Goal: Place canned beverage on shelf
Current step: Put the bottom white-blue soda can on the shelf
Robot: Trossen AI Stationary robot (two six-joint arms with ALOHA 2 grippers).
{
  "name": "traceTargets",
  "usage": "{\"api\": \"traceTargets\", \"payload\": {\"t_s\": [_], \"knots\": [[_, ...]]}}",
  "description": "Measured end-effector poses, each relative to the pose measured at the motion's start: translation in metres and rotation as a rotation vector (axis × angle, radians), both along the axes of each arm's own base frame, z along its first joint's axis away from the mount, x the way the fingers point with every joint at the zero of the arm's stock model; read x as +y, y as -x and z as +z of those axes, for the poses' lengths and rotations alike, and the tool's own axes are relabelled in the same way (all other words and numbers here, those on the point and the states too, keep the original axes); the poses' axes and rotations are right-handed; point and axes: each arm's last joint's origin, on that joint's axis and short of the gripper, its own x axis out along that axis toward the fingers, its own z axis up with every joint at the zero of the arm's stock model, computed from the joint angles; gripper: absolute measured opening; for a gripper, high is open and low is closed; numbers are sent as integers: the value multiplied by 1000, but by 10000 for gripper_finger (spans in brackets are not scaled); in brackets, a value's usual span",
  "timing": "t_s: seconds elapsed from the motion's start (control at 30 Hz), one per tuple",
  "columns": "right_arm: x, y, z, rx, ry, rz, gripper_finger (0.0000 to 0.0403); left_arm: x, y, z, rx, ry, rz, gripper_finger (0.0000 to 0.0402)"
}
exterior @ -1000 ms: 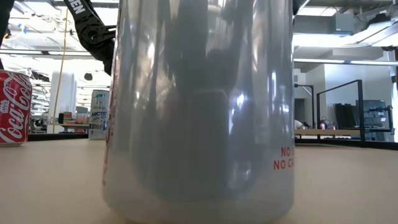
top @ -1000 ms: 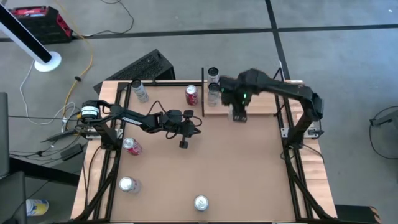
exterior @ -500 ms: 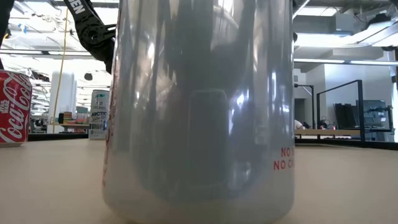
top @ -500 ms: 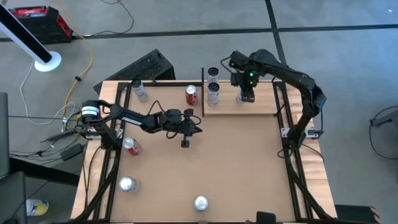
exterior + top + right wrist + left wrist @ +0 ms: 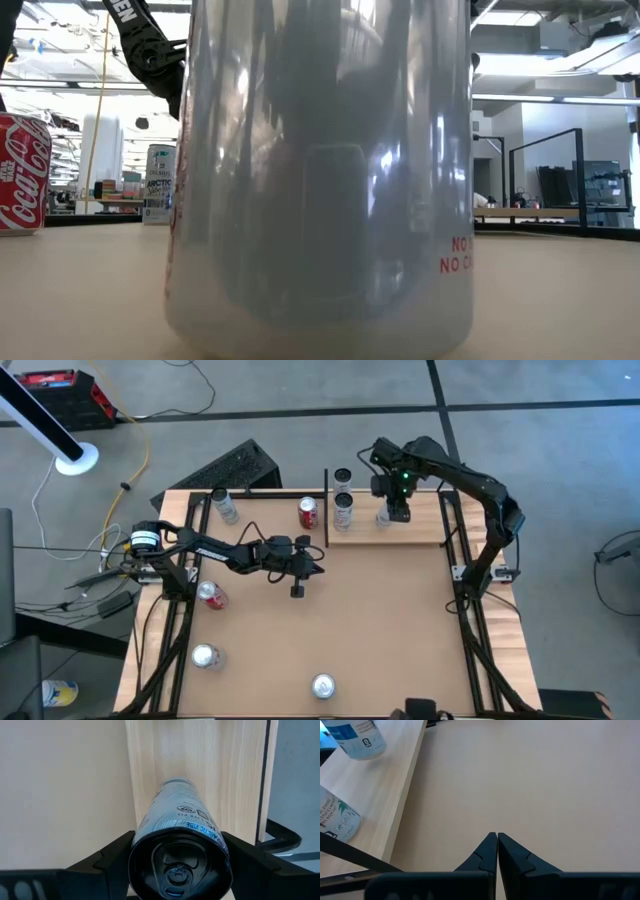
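The shelf [image 5: 420,525] is a pale wood-grain plank with a thin black rail [image 5: 326,510] at its left end, lying at the table's far right. My right gripper [image 5: 392,512] is over it, shut on a silver and pale blue can [image 5: 175,815]. Two other cans [image 5: 343,510] [image 5: 343,478] stand on the shelf next to the rail. My left gripper [image 5: 297,590] is shut and empty over the bare tabletop near the middle, its fingertips together in the left wrist view [image 5: 496,837]. My right gripper pinches the can's upper wall just below its black top rim [image 5: 142,837] between its two fingers, one on each side [image 5: 115,855]. The fingers come from above, pointing down. The can hangs upright over the shelf plank; whether its base touches the plank I cannot tell.
A red can [image 5: 308,512] stands on the table beside the rail, and a silver and pale blue one [image 5: 225,505] at far left. A red can [image 5: 212,595] and two silver cans [image 5: 205,656] [image 5: 322,685] sit nearer. One silver can [image 5: 320,170] fills the low view.
My right gripper has carried the can toward the table's far edge, from the shelf's near edge to over its middle, then nearly stopped. The can has stayed upright in the hold.
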Motion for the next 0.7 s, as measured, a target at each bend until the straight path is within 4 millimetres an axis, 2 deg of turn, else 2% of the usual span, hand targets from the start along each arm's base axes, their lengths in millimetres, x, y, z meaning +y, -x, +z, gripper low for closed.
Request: {"api": "traceTargets", "payload": {"t_s": [0.07, 0.3, 0.7], "knots": [[-1, -1, 0, -9, 7, 3, 280, 0, 0, 0, 1, -7, -3, 0], [-2, -5, 1, -45, 35, 12, 330, 0, 0, 0, 0, -5, -15, 0], [1, -9, 2, -55, 49, 25, 331, -1, 0, 0, 0, -13, -24, 0]]}}
